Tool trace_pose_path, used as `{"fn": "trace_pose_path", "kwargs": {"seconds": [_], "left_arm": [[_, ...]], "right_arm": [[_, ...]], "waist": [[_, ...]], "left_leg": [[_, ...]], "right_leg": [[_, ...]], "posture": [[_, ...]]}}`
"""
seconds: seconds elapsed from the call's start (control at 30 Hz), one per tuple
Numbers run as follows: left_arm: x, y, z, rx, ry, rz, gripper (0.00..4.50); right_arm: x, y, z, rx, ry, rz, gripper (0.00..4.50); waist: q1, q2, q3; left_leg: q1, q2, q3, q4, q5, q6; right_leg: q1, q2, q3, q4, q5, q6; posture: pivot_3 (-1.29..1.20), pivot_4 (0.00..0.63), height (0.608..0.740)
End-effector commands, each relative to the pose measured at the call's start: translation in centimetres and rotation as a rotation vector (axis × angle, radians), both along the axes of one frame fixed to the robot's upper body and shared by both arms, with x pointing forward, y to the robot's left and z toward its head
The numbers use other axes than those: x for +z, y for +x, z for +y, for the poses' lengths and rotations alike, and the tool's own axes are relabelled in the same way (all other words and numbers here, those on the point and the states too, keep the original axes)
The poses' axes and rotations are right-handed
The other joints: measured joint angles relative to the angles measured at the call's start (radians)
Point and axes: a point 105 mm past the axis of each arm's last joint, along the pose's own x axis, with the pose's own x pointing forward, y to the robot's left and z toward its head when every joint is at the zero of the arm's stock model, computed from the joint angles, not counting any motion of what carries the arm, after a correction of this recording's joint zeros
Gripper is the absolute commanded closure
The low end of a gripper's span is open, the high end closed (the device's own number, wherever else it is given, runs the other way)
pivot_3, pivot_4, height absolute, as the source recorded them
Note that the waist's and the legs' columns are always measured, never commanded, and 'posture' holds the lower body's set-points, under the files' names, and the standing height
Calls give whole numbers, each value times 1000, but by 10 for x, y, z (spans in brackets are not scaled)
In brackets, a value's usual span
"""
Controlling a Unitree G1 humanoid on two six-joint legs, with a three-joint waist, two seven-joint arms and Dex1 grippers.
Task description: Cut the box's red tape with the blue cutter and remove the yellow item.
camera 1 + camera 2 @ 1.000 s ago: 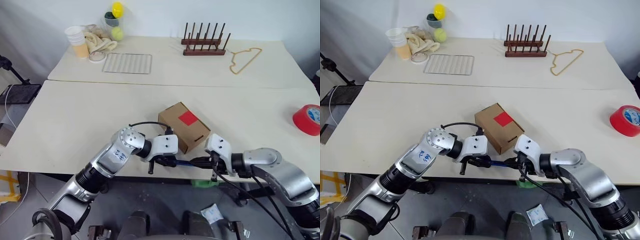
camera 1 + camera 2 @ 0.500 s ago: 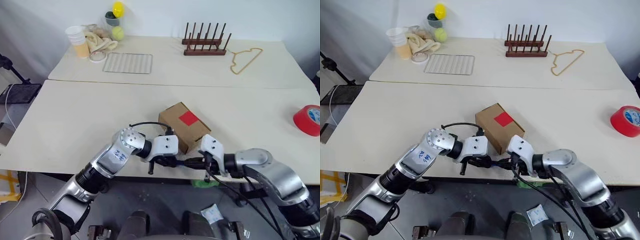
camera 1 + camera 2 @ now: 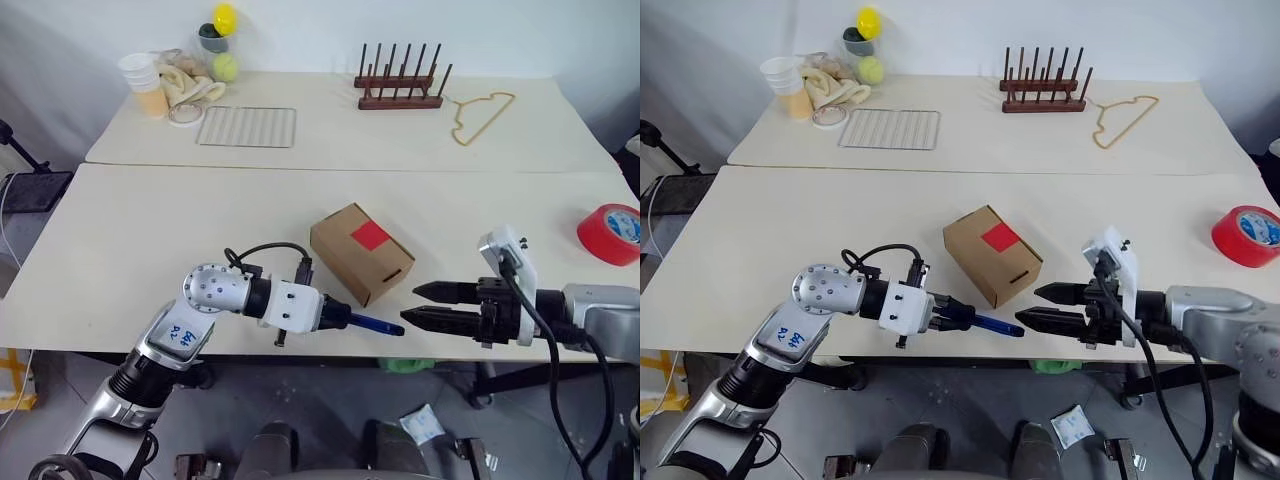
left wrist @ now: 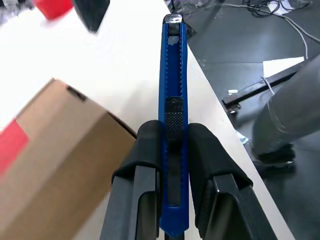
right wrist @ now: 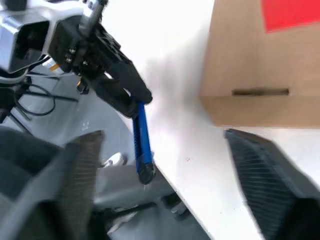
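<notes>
The brown box (image 3: 360,255) lies at an angle near the table's front edge, its red tape (image 3: 371,236) a small square on the top face. My left gripper (image 3: 338,316) is shut on the blue cutter (image 3: 372,324) just in front of the box, over the table edge. The cutter points right, toward my right gripper (image 3: 410,304). That gripper stands open a short way beyond the cutter's tip, with nothing between its fingers. The left wrist view shows the cutter (image 4: 172,100) clamped between the pads beside the box (image 4: 55,150). The yellow item is most likely inside the closed box.
A thick red tape roll (image 3: 610,234) sits at the right edge. On the far table are a wooden peg rack (image 3: 398,85), a hanger (image 3: 480,115), a wire grid (image 3: 246,126), cups (image 3: 145,85), a tennis ball (image 3: 226,66) and a small yellow ball (image 3: 225,17) on a dark cup.
My right gripper has let go of the cutter's tip, opened wide and drawn back to the right. The left gripper has kept the cutter, rising a little and rolling.
</notes>
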Motion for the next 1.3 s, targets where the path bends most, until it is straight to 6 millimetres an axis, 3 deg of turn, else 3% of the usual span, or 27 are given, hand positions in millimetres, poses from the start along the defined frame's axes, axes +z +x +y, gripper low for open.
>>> {"fn": "trace_pose_path", "kwargs": {"seconds": [0.03,0.1,0.13,0.37,0.77,0.9,1.23,1.3], "left_arm": [[11,0,-7,-20,-14,-62,4024],[11,2,-12,-12,-26,-72,4024],[10,3,-14,-5,-27,-63,4024],[6,-1,-18,-8,-26,-48,4024],[8,10,-15,55,-21,-62,4024],[8,12,-15,58,-24,-64,4024],[11,15,-19,67,-36,-66,4024],[12,15,-20,67,-39,-69,4024]], "right_arm": [[8,-1,12,21,44,44,11],[7,2,21,-16,61,99,11],[-1,3,20,-45,-13,138,11],[-6,12,37,-83,-2,157,11],[-16,13,44,-86,-2,193,11],[-17,19,43,-117,9,195,870],[-25,15,42,-117,-2,227,4334],[-26,15,42,-117,-2,232,4427]], "waist": [[0,0,0],[-2,0,0],[-3,0,0],[-7,-1,1],[-4,-1,1],[-4,-1,1],[-4,-1,1],[-4,-1,1]], "left_leg": [[0,0,0,0,0,0],[0,0,0,0,0,0],[0,0,1,0,0,0],[-1,0,1,0,0,0],[-2,0,0,0,0,1],[-2,0,0,0,0,1],[-2,0,0,0,0,1],[-2,0,0,0,0,1]], "right_leg": [[0,0,0,0,0,0],[0,0,0,0,0,0],[0,0,0,0,0,0],[0,0,-1,-1,0,0],[-1,0,-1,-2,0,1],[-1,0,-1,-2,0,1],[-1,0,-1,-2,0,1],[-1,0,-2,-2,0,1]], "posture": [[0,150,740],[0,150,740],[0,150,740],[0,150,740],[0,150,740],[0,150,740],[0,150,740],[0,150,740]]}}
